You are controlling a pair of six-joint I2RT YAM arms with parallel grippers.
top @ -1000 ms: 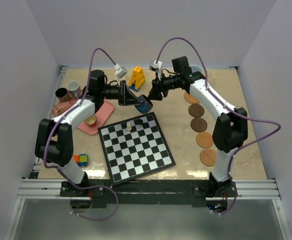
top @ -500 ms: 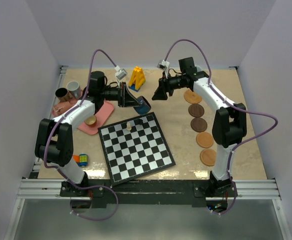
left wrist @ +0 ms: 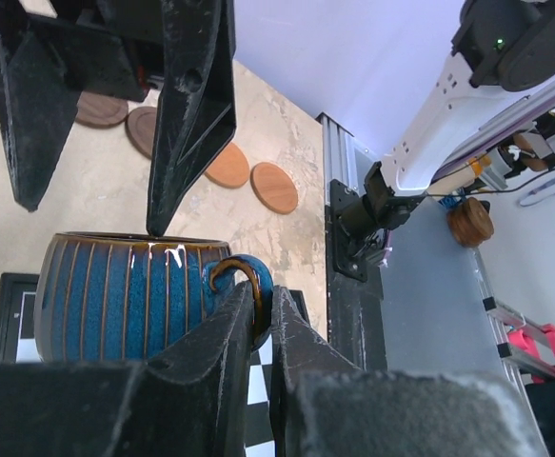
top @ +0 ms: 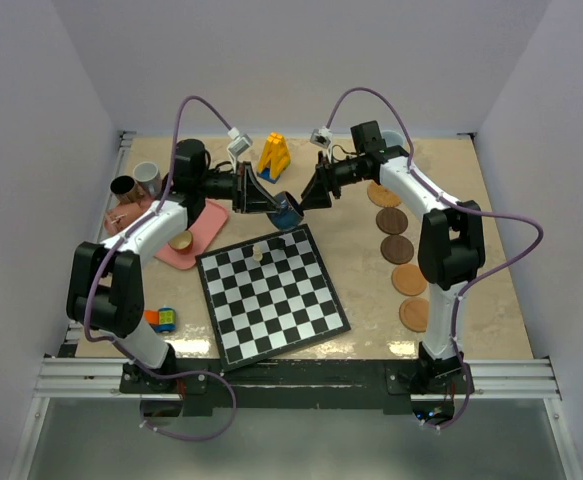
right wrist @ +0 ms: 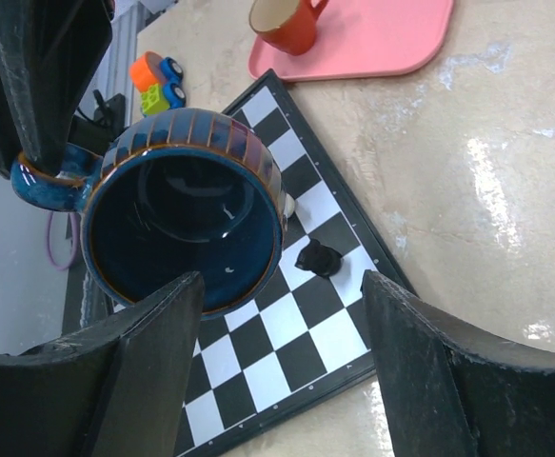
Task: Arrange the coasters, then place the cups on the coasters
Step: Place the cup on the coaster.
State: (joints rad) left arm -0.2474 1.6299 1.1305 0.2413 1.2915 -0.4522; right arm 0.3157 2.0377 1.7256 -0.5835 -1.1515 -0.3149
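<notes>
Two grippers meet over the 12 o'clock edge of the chessboard [top: 271, 295]. My left gripper [left wrist: 263, 319] pinches the handle of the dark teal cup [left wrist: 129, 300], holding it above the board. My right gripper [right wrist: 282, 281] is spread wide, fingers [right wrist: 144, 381] either side of one edge of the cup's rim; contact I can't confirm. Five coasters [top: 397, 247], light and dark mixed, line the table [top: 351, 250] toward 3 o'clock.

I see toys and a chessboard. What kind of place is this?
Probably a robot test bench, not a playroom. The left arm and right arm are bolted to a metal rail, and plain walls box in the table.
</notes>
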